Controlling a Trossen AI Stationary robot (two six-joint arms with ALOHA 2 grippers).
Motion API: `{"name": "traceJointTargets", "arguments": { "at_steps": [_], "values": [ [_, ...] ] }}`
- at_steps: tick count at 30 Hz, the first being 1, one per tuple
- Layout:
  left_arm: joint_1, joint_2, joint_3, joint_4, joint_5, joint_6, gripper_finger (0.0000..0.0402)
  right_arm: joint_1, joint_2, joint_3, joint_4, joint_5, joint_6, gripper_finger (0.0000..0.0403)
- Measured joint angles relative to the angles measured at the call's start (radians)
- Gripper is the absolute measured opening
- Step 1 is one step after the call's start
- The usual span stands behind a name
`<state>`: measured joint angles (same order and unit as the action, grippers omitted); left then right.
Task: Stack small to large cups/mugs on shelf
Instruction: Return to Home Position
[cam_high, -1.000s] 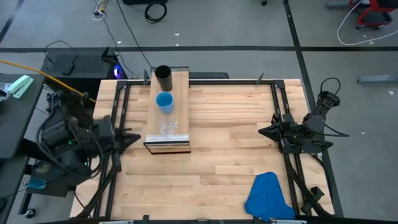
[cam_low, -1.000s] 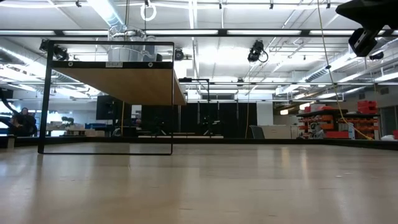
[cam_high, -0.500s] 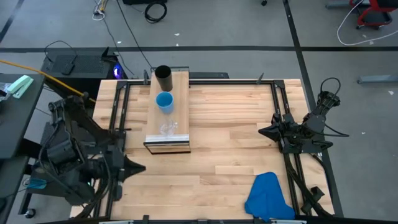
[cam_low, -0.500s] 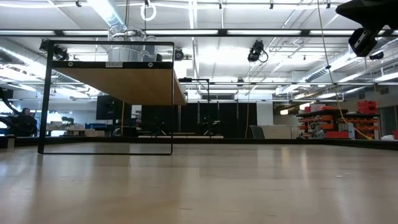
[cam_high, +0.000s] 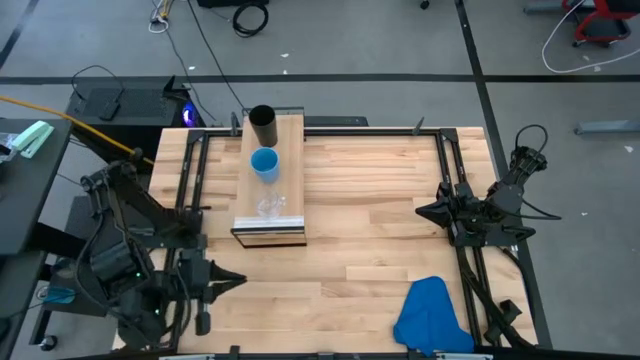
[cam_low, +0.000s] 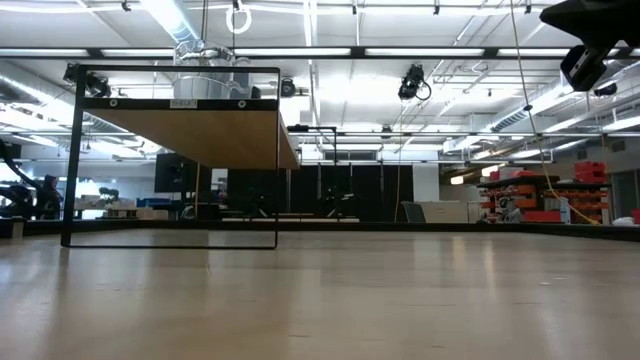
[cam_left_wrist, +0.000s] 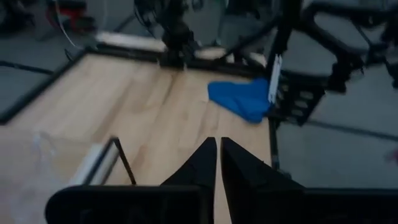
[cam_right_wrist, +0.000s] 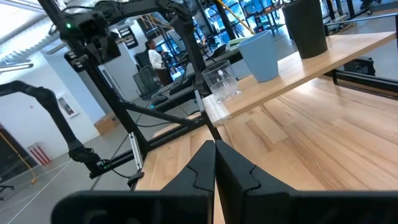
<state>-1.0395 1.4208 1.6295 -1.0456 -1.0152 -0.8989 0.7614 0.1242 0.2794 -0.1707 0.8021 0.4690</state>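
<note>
Three cups stand upright on their bases in a row on the shelf (cam_high: 270, 180), a long light-wood box raised on a black frame at the table's left part. The black cup (cam_high: 262, 125) is at the far end, the blue cup (cam_high: 264, 163) in the middle, and the clear cup (cam_high: 269, 206) toward the near end. The right wrist view shows the same row: black cup (cam_right_wrist: 305, 28), blue cup (cam_right_wrist: 261, 56), clear cup (cam_right_wrist: 221, 81). My left gripper (cam_high: 235, 283) is shut, near of the shelf at the table's left. My right gripper (cam_high: 420, 210) is shut at the right side, pointing toward the shelf.
A blue cloth (cam_high: 430, 318) lies crumpled at the table's near right corner and also shows as the blue cloth (cam_left_wrist: 242, 99) in the left wrist view. Black frame rails run along the table's left and right sides. Bare wood lies between the shelf and my right arm.
My left arm has swung from beside the shelf's left side toward the table's near edge, and its gripper now sits near of the shelf, pointing toward the table's right. The cups and the shelf have not moved.
</note>
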Motion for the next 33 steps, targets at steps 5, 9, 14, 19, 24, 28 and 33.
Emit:
{"name": "traceJointTargets", "arguments": {
  "at_steps": [5,9,14,19,24,28,33],
  "values": [
    [0.048,-0.035,-0.001,0.306,0.050,0.219,0.0036,0.000,0.000,0.000,0.000,0.000,0.000,0.0016],
    [0.105,-0.048,-0.001,0.749,0.528,0.618,0.0033,0.000,0.000,0.000,0.000,0.000,0.000,0.0016],
    [0.186,-0.050,0.001,0.916,1.176,0.910,0.0025,0.000,0.000,0.000,0.000,0.000,0.000,0.0016],
    [0.271,-0.056,-0.001,0.725,0.986,0.820,0.0026,0.000,0.000,0.000,0.000,0.000,0.000,0.0016],
    [0.402,-0.106,-0.003,0.632,1.079,0.815,0.0034,0.000,0.000,0.000,0.000,0.000,0.000,0.0016],
    [0.433,-0.214,-0.012,0.584,1.032,0.784,0.0036,0.000,0.000,0.000,0.000,0.000,0.000,0.0016],
    [0.362,-0.398,-0.242,0.674,0.858,0.753,0.0028,0.000,0.000,0.000,0.000,0.000,0.000,0.0016]
  ]
}}
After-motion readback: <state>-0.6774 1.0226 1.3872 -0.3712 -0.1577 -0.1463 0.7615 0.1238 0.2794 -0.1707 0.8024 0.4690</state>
